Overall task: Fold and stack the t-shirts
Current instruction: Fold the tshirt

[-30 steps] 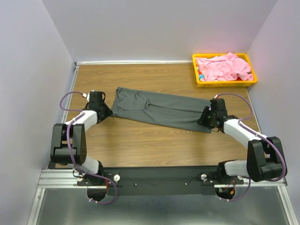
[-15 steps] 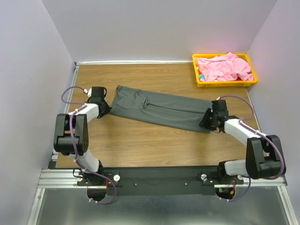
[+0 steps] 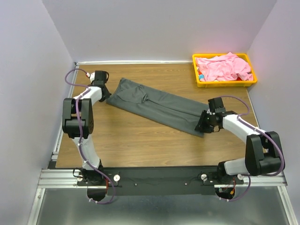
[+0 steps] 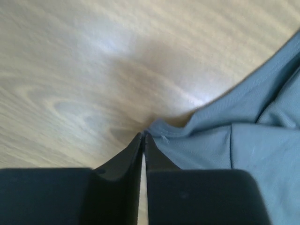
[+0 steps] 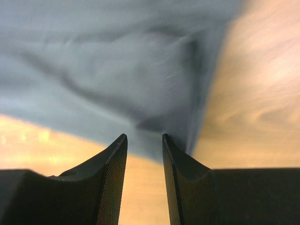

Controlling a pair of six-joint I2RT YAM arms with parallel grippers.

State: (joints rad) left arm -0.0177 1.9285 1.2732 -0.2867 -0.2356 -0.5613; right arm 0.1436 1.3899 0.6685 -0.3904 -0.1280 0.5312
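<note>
Slippage looms: left hand clamps grey trousers only by their edge at the fingertips; right hand is part open and grips nothing.

Grey trousers blurred, cut off at top edge; small blue-red item under pink t-shirt unidentifiable.

On my feed the plain dark charcoal grey cloth trousers lie from ten to four o'clock across the brown wood-grain tabletop. At one o'clock, a plain light pink cloth t-shirt sits in the bright yellow plastic tray. The left arm and right arm are white and black, with purple cables. The left gripper and right gripper are matte black.
</note>
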